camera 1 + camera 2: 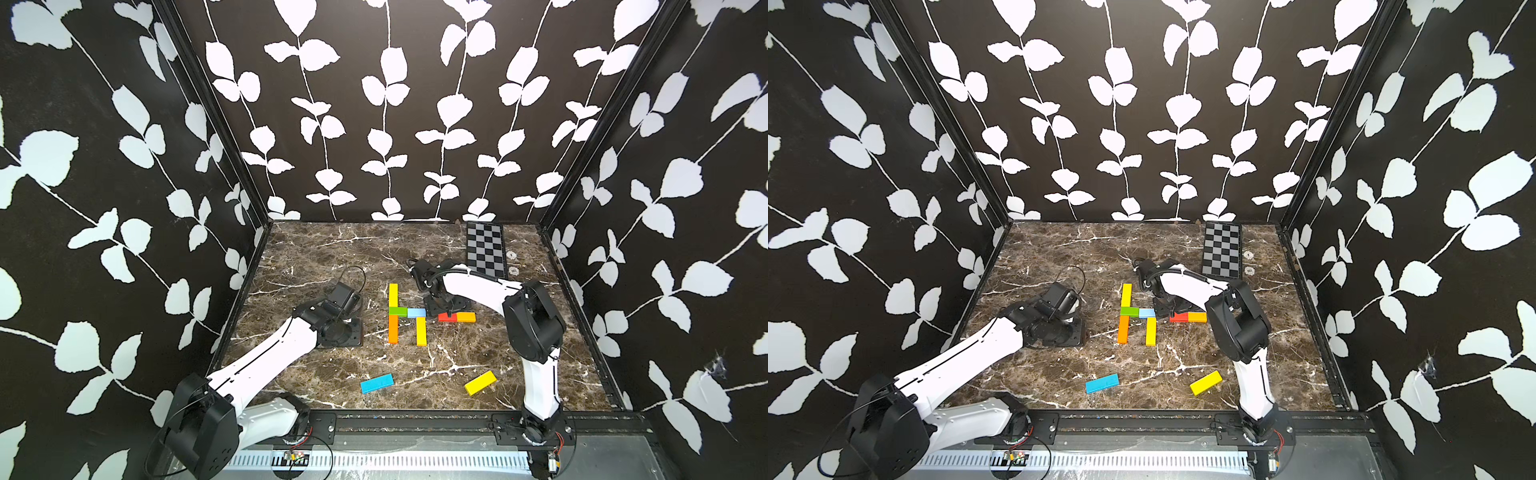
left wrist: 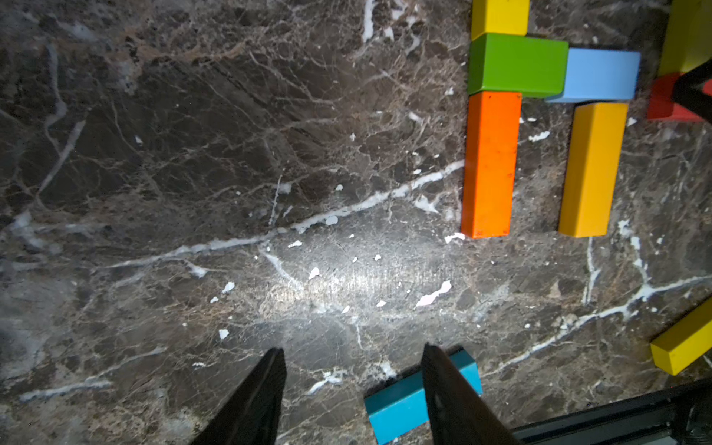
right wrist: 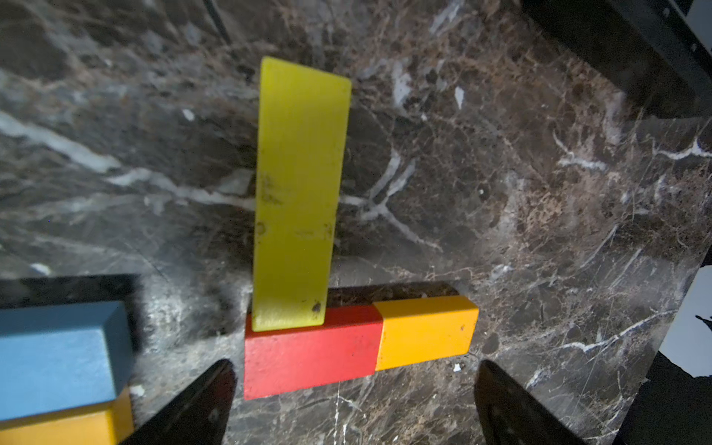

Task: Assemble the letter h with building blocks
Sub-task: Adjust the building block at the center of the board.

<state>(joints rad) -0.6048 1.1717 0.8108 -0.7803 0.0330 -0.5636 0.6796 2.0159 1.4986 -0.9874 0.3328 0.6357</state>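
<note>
Five building blocks (image 1: 405, 312) make the h at mid-bench in both top views; a blue block (image 1: 376, 383) and a yellow block (image 1: 480, 382) lie loose, nearer. The marble-look bench (image 1: 332, 249) seems hard and smooth, with papered walls (image 1: 124, 208) close around. Left wrist: the left gripper (image 2: 353, 348) has fingers (image 2: 262, 393) apart, empty. Right wrist: the right gripper (image 3: 355, 362) has fingers wide, empty, near a red block (image 3: 308, 354). Blocks look light, stiff, glossy, likely slippery: pinch the long sides mid-length.

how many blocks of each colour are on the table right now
yellow blocks: 3
amber blocks: 2
orange block: 1
green block: 1
light blue block: 1
red block: 1
blue block: 1
total: 10
</note>
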